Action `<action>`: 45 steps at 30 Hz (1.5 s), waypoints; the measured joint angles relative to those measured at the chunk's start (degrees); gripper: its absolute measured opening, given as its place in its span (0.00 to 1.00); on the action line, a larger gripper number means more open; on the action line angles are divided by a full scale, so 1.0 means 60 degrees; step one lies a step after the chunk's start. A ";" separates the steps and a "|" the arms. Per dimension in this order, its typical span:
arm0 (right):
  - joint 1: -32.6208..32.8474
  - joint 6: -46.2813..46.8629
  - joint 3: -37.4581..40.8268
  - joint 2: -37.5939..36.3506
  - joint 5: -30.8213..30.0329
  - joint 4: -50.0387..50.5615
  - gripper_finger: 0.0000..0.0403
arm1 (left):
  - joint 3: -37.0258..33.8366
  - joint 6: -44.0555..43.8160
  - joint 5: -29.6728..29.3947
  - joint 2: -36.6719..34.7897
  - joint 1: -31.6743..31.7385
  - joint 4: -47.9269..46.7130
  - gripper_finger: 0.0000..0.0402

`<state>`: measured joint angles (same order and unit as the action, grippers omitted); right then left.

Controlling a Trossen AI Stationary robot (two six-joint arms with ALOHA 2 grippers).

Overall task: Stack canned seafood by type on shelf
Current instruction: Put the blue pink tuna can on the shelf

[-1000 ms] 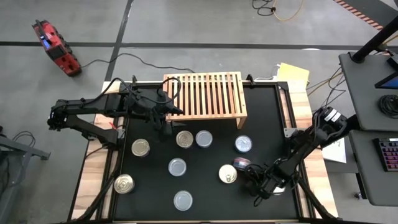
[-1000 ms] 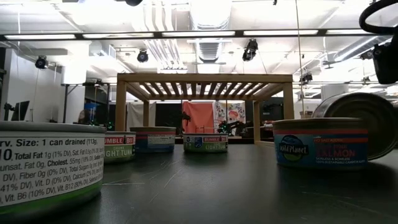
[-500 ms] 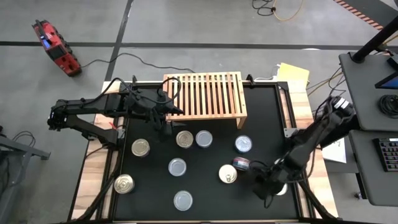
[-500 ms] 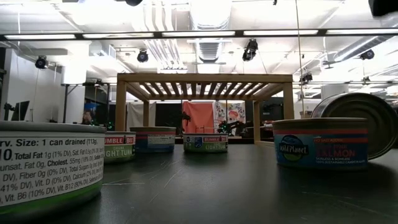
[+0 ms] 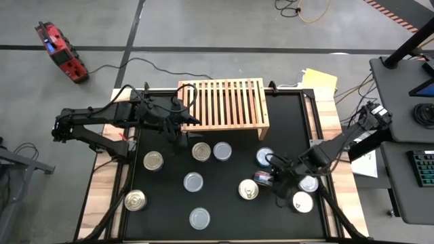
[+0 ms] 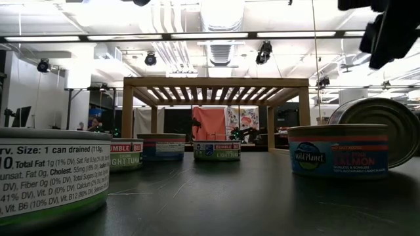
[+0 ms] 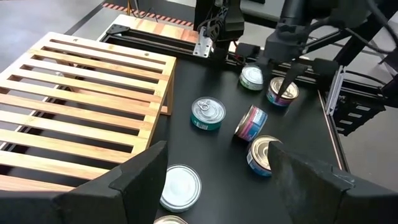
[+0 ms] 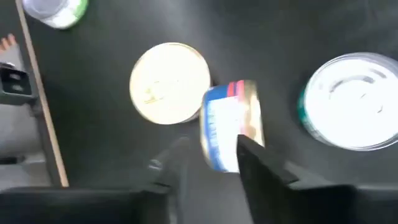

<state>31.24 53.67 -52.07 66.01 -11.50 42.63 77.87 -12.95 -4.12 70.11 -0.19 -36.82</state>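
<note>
High view: the shelf (image 5: 224,102) stands at the far edge of the black desk (image 5: 291,122), and its slatted top carries nothing. All the cans (image 5: 194,181) sit on the desk in front of it, none stacked. Two lie just beside each other near the shelf's front (image 5: 201,151), one near its right leg (image 5: 265,156), and others are scattered toward the near edge. Two white-lidded ones sit at the far right (image 5: 302,202).

One tin, the tipped can (image 5: 263,178), stands on its edge with its blue and red label showing, just beside a gold-lidded can (image 5: 248,190). The right hand (image 5: 274,181) hovers over this tipped can. In the right wrist view the fingers (image 8: 180,155) are parted narrowly, and the tipped can (image 8: 231,124) lies right at their tips. We cannot tell whether they touch it.

The left hand (image 5: 178,135) waits at the shelf's left front corner. In the left wrist view its fingers (image 7: 149,168) stand wide apart and hold nothing.

In the low view the shelf (image 6: 216,83) spans the background, with several cans upright before it.
</note>
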 joint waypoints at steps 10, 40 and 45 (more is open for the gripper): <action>-0.0152 -0.1712 0.0011 0.0965 -0.0005 0.0271 0.78 | 0.0000 -0.0157 -0.0243 0.0000 0.0000 0.0044 0.65; -0.0165 -0.1593 -0.0048 0.2170 0.0422 0.0059 0.47 | -0.0001 -0.0103 -0.0506 0.0000 0.0003 0.0074 0.65; -0.0388 -0.1529 -0.1274 0.1317 0.0390 0.1474 0.47 | 0.0000 -0.0106 -0.0503 0.0000 0.0000 0.0151 0.65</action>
<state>28.91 44.49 -59.72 73.92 -9.16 51.48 77.87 -13.59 -7.14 70.11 -0.19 -35.92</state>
